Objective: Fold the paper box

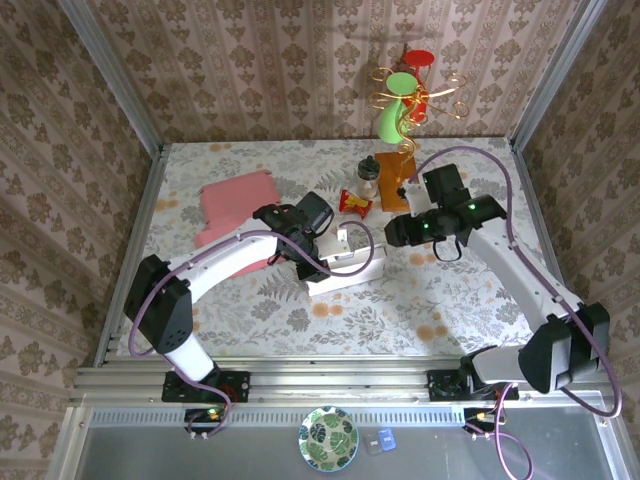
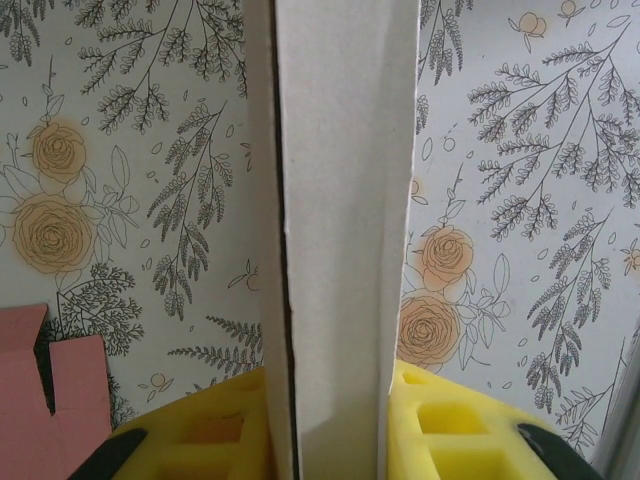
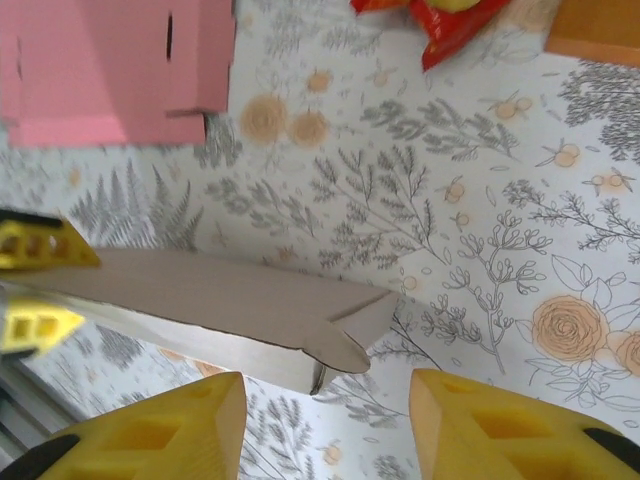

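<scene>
The pink paper box (image 1: 235, 205) lies flat and unfolded at the back left of the table, apart from both grippers. It shows too as the paper box (image 2: 40, 405) at the lower left of the left wrist view and the paper box (image 3: 110, 70) at the upper left of the right wrist view. My left gripper (image 1: 318, 262) is shut on a white-grey card (image 1: 342, 272) folded into a long hollow shape. The left gripper (image 2: 330, 430) pinches that card (image 2: 345, 200) between its yellow pads. My right gripper (image 3: 328, 420) is open, just off the rounded flap end of the card (image 3: 230, 300), touching nothing.
An orange wooden block (image 1: 392, 180), a small jar (image 1: 369, 178) and a red snack bag (image 1: 352, 202) stand behind the grippers. A wire ornament stand (image 1: 405, 100) rises at the back. Metal frame posts border the table left and right.
</scene>
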You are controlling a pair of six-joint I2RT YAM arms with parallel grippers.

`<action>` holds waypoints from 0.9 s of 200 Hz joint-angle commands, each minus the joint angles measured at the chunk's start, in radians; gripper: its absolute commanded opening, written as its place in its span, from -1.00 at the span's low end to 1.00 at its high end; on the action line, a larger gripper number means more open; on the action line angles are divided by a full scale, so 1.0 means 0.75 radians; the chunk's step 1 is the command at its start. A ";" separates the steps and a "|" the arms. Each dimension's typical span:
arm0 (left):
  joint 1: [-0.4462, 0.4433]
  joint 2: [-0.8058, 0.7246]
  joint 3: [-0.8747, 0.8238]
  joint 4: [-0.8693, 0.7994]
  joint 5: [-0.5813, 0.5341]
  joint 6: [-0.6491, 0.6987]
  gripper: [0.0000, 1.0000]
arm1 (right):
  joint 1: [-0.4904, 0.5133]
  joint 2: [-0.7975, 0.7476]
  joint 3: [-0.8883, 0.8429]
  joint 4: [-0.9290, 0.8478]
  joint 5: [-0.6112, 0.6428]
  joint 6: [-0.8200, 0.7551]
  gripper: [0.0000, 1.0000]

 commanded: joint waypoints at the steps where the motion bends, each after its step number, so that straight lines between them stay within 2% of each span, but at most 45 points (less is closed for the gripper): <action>1: 0.004 -0.040 0.002 -0.050 0.017 0.047 -0.51 | 0.069 0.033 0.049 -0.065 0.046 -0.197 0.01; 38: 0.011 -0.038 0.006 -0.058 0.027 0.056 -0.51 | 0.101 0.102 0.059 -0.070 0.113 -0.217 0.05; 92: 0.015 -0.039 0.002 -0.060 0.032 0.061 -0.52 | 0.104 0.127 0.047 -0.072 0.082 -0.223 0.05; 180: 0.018 -0.039 -0.002 -0.059 0.031 0.059 -0.52 | 0.105 0.149 0.075 -0.096 0.129 -0.195 -0.30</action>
